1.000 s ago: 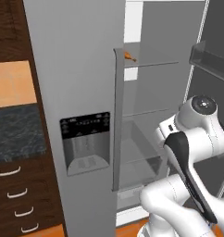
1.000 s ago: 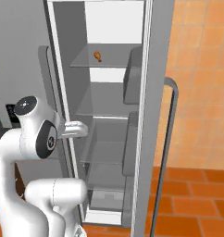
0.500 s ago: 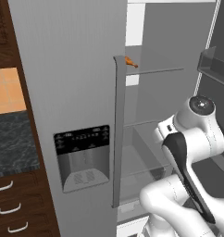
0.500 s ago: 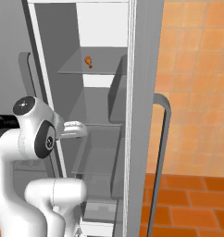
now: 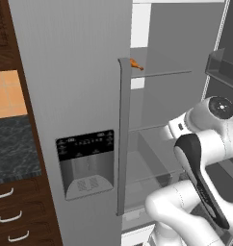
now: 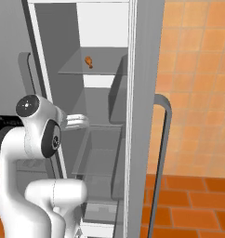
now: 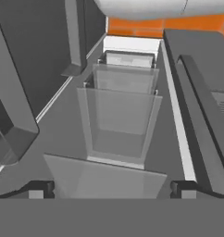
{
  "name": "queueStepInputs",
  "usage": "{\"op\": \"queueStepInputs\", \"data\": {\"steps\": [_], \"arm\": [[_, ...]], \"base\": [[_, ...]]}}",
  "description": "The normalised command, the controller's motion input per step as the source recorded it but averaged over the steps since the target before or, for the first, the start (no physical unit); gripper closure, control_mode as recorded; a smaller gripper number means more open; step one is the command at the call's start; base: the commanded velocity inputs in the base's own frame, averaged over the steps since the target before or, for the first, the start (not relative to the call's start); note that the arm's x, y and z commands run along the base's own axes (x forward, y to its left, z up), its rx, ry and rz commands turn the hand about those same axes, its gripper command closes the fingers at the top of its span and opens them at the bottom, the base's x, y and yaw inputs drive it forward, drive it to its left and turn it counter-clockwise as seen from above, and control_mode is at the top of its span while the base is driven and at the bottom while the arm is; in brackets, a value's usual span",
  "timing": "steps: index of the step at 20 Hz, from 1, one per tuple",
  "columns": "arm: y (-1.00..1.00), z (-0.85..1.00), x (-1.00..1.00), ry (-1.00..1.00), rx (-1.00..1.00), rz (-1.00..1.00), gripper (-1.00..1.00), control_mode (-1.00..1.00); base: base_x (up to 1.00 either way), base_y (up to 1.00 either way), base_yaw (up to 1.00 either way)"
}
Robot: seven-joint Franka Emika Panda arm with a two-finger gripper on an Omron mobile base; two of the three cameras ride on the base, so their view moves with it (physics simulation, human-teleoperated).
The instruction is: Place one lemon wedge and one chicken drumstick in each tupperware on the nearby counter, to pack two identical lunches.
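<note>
On the upper shelf: small lumpy orange-brown chicken drumstick [image 6: 88, 61], alone on the clear glass fridge shelf [image 6: 105, 70]
Pincer: dark two-finger gripper [image 7: 111, 190], fingertips spread wide, pinching nothing
Beyond it: clear plastic fridge drawers [image 7: 121, 120]
Far left: dark speckled stone counter [image 5: 15, 151]

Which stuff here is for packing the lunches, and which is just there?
For the job:
- chicken drumstick on an upper fridge shelf
- counter beside the fridge
- pincer, fingertips apart, nothing between them

Just there:
- fridge door with its water dispenser
- clear fridge drawers
- orange tiled wall
</note>
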Motion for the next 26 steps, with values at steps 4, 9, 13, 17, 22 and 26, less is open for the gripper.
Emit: {"op": "queueStepInputs", "data": {"steps": [4,9,13,17,22,26], "arm": [[0.01,0.89,0.33,-0.16,0.04,0.16,-1.00,-1.00],[0.13,0.89,0.33,-0.10,0.00,0.11,-1.00,-1.00],[0.12,0.82,0.46,-0.02,0.00,0.06,-1.00,-1.00],[0.00,0.55,0.55,0.00,0.04,0.04,-1.00,-1.00],[0.00,0.23,0.68,0.00,0.09,0.05,-1.00,-1.00],[0.00,0.00,0.87,0.06,0.13,0.07,-1.00,-1.00]], "base": [[0.00,0.00,0.00],[0.00,0.00,0.00],[0.00,0.00,0.00],[0.00,0.00,0.00],[0.00,0.00,0.00],[0.00,0.00,0.00]]}}
